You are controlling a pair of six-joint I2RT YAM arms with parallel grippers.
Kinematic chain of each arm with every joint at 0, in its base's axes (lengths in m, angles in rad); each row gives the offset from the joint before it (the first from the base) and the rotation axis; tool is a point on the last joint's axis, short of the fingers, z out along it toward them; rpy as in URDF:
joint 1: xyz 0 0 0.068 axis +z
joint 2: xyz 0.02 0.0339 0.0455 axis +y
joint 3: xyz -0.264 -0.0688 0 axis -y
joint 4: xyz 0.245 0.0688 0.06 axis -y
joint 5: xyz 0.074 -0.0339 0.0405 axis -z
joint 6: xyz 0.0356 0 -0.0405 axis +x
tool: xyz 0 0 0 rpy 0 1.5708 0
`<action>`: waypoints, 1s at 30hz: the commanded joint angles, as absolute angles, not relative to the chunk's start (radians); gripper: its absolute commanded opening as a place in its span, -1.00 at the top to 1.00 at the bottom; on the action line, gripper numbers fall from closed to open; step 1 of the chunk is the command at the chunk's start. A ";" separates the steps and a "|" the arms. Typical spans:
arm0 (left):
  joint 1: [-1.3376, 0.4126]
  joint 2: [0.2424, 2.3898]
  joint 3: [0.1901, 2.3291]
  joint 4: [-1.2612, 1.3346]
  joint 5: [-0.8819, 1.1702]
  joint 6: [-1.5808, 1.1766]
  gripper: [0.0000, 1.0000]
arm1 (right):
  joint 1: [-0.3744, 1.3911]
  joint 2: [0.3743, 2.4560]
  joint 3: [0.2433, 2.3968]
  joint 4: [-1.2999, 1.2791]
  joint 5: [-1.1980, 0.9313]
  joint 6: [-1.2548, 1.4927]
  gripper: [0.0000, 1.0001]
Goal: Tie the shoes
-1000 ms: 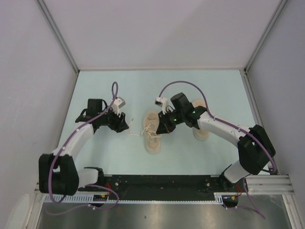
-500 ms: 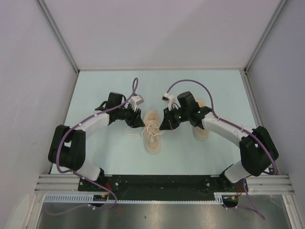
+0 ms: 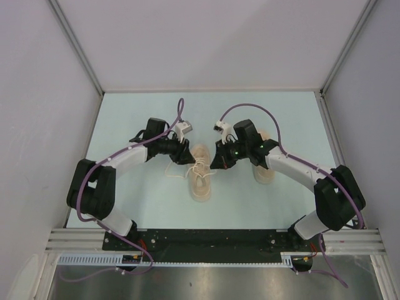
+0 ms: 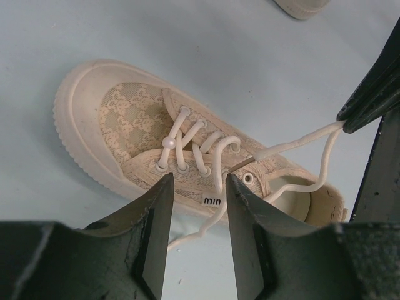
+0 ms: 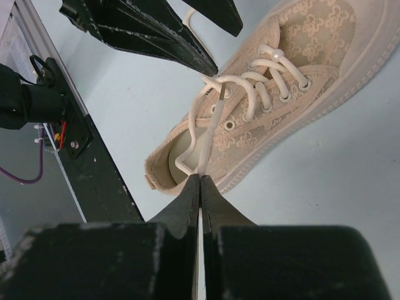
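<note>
One beige shoe (image 3: 200, 176) lies mid-table with its off-white laces loose; it also shows in the left wrist view (image 4: 137, 125) and the right wrist view (image 5: 275, 106). The second shoe (image 3: 264, 169) lies to its right, partly under my right arm. My right gripper (image 3: 216, 164) is shut on one lace end (image 5: 209, 134) and holds it slack, its tip sticking out toward my left gripper. My left gripper (image 3: 185, 154) is open at the shoe's left side (image 4: 199, 181). The other lace (image 4: 219, 200) hangs down between its fingers (image 4: 156, 231).
Pale blue table with grey walls on three sides (image 3: 206, 56). The arm bases and a black rail (image 3: 212, 240) run along the near edge. The toe of the second shoe (image 4: 300, 6) shows at the top of the left wrist view.
My left arm has swung right, from well left of the shoe to right beside it. My right gripper has stayed shut on the lace and shifted slightly.
</note>
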State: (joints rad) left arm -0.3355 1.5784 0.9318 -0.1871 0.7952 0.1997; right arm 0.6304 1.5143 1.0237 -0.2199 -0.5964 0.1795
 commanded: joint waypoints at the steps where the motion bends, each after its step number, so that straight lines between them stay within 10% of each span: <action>1: -0.342 1.578 0.973 -0.140 0.818 0.172 0.12 | 0.652 1.506 1.012 -0.203 -0.566 0.152 1.00; 30: -0.264 1.534 0.902 -0.230 0.879 0.330 0.13 | 0.657 1.670 1.002 0.031 -0.574 0.244 1.00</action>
